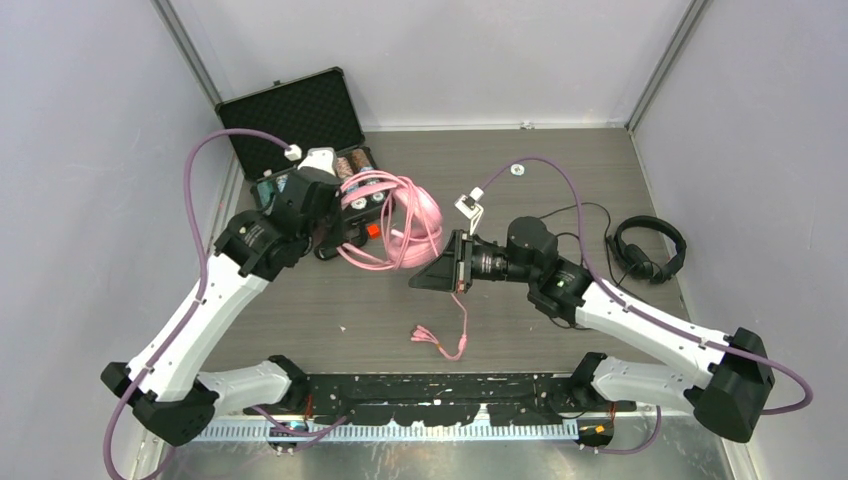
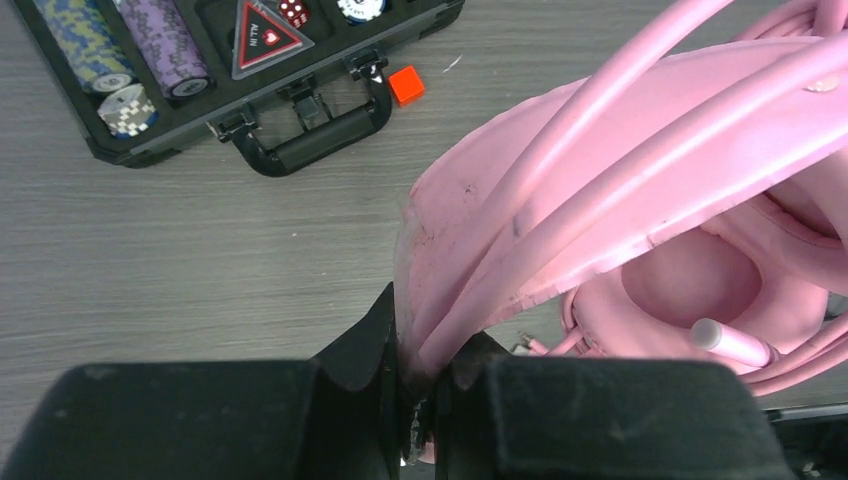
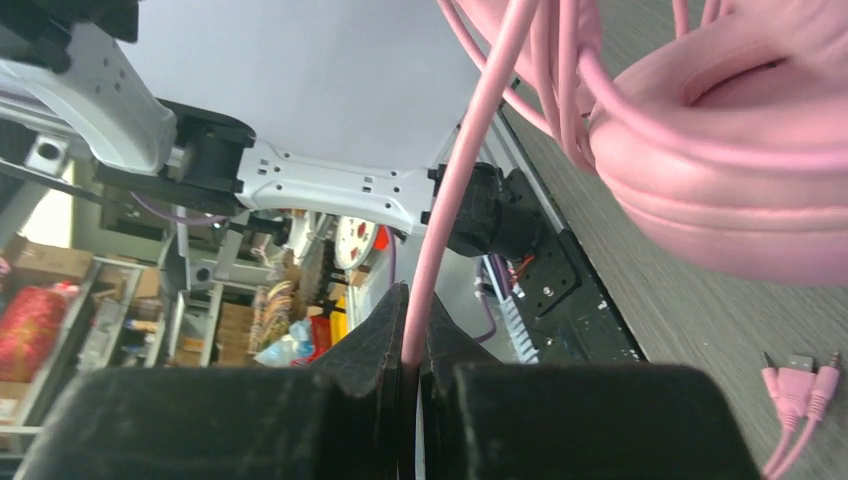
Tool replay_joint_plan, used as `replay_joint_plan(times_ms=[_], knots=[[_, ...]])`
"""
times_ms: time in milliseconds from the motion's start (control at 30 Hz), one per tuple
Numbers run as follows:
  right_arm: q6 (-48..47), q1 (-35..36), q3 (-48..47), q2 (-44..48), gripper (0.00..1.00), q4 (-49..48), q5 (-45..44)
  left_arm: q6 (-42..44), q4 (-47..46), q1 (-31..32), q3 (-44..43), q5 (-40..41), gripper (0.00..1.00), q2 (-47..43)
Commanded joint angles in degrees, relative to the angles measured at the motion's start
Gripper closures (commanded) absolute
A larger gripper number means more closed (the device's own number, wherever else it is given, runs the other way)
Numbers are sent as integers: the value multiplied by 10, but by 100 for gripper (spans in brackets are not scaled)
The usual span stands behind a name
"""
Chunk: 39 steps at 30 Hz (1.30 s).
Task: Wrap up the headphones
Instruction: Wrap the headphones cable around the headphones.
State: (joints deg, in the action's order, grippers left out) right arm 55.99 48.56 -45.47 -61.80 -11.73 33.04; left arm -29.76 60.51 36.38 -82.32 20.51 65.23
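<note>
The glossy pink over-ear headphones [image 1: 421,214] are found left of centre over the grey wood-grain table [image 1: 330,320], just in front of an open black foam-lined carrying case [image 1: 300,120]. Neither cup rests on the table. The padded cups are smooth and rounded, and dark scuffs are seen on the headband near the grip. The long pink cable [image 1: 463,322] is looped in several turns over the band and cups. One strand is led out to the right, then drops to a bunch of pink plugs [image 1: 432,338] lying near the front edge.

The left arm is bent at the elbow, with its wrist turned towards the centre. The left gripper [image 2: 420,385] is closed narrowly on the headband edge together with strands of cable. The right arm is stretched leftward, well above the table. The right gripper [image 3: 412,365] is pinched tight on a single strand.

The smaller matte black headphones [image 1: 648,250] lie at the right edge, well apart, with a thin black cable [image 1: 575,214] trailing loose.

In the case, stacked poker chips [image 2: 160,50], red dice [image 2: 293,10] and a red triangular plaque [image 2: 262,35] reading "ALL IN" are held. A small red cube [image 2: 405,84] lies beside the case handle [image 2: 315,140].
</note>
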Motion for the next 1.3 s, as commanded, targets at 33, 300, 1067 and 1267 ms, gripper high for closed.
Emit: replay_joint_plan(times_ms=[33, 300, 1067, 1267], knots=[[-88, 31, -21, 21, 88, 31, -56, -113, -139, -13, 9, -19, 100, -49], [-173, 70, -24, 5, 88, 59, -122, -186, -216, -15, 45, -53, 100, -92], [-334, 120, 89, 9, 83, -116, -224, -300, -322, -36, 85, -143, 100, -142], [-335, 120, 121, -18, 83, -170, -230, -299, -318, -36, 71, -142, 100, -150]])
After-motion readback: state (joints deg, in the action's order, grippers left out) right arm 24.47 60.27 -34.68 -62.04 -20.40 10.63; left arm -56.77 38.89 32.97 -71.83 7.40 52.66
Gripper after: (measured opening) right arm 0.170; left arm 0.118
